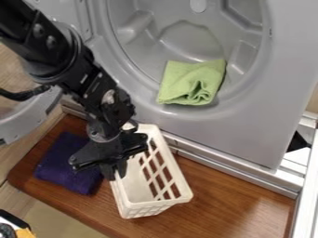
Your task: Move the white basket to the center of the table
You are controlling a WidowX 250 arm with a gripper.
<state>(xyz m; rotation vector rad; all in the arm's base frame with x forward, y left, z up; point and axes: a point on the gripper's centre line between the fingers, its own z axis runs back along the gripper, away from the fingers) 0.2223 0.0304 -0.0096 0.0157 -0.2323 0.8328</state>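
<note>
White basket (151,205) sits on the worktop (233,200), lower middle of frame, roughly central by eye. Gripper (114,170) at its left rim, can't tell if clamped. Left to do: maybe a nudge, then back off.

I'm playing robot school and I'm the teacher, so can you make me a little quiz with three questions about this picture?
1. Pick one: What colour is the cloth in the round opening of the grey machine?
A) orange
B) green
C) black

2. True or false: The dark purple cloth lies inside the white basket.

3. Fill in the gap: The basket, which has the black gripper at its edge, stands on brown ____ and has holes in its sides.

Key: 1. B; 2. false; 3. wood
</note>
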